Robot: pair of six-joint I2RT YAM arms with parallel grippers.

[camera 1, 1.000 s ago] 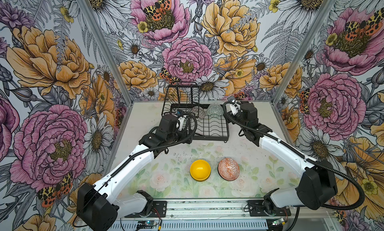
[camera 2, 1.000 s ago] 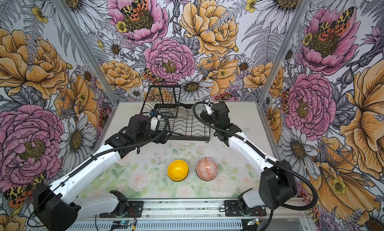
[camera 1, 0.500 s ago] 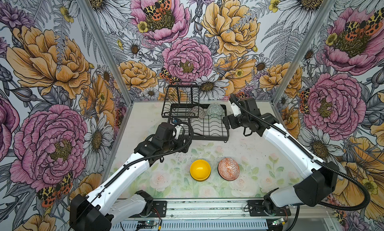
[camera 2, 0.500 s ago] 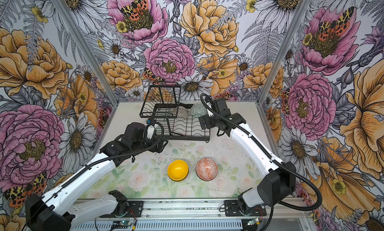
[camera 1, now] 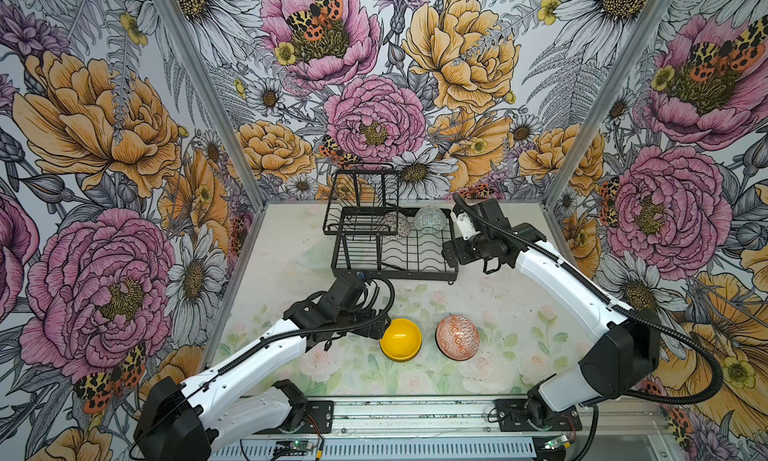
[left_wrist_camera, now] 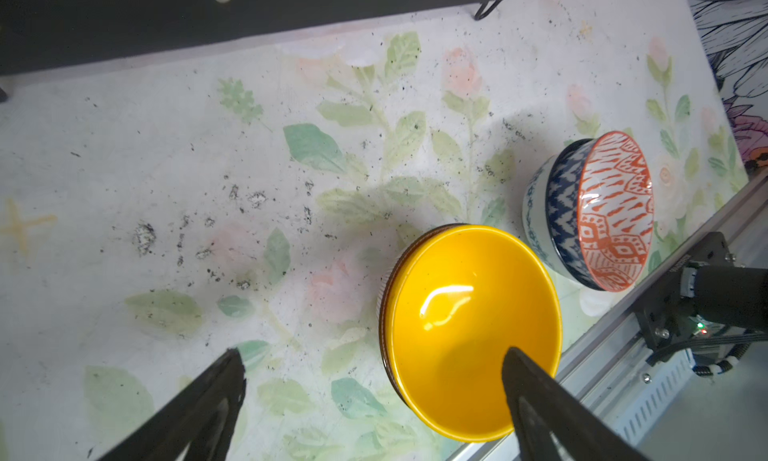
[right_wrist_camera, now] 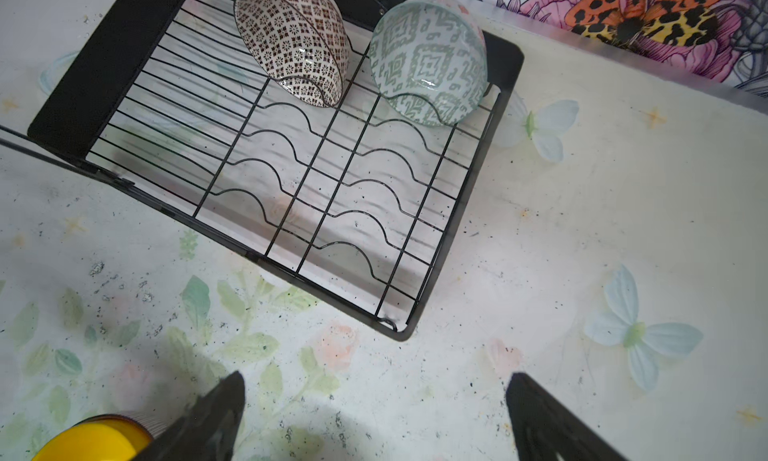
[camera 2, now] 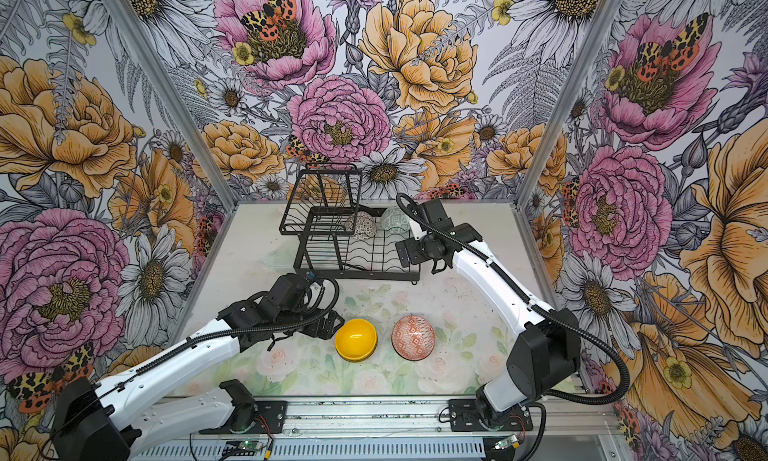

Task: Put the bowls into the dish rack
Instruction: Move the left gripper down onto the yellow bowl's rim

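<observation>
At 6 o'clock on the speckled worktop [camera 1: 498, 297]: left pincer [left_wrist_camera: 372, 355], newly back from the dish rack [camera 1: 395, 274], spread wide, coming down to the yellow bowl [camera 1: 400, 339]; next pick likely. Orange-white bowl [camera 1: 457, 337] at its 3 o'clock. Farther, right pincer [right_wrist_camera: 374, 378] wide, empty, withdrawn. At 12 o'clock, black-white bowl [camera 1: 395, 225] and pale green bowl [camera 1: 430, 220] racked. Floral walls around.

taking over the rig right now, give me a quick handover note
Left gripper: open, empty, coming down to the yellow bowl.
Right gripper: open, empty, over the table beside the dish rack.
Done: the black-white bowl and the pale green bowl stand on edge at the far end of the rack's base tray.
Left: four bowls on the table in two stacks. The yellow bowl sits in a mostly hidden bowl. The orange-white bowl sits in a blue-white bowl.
</observation>
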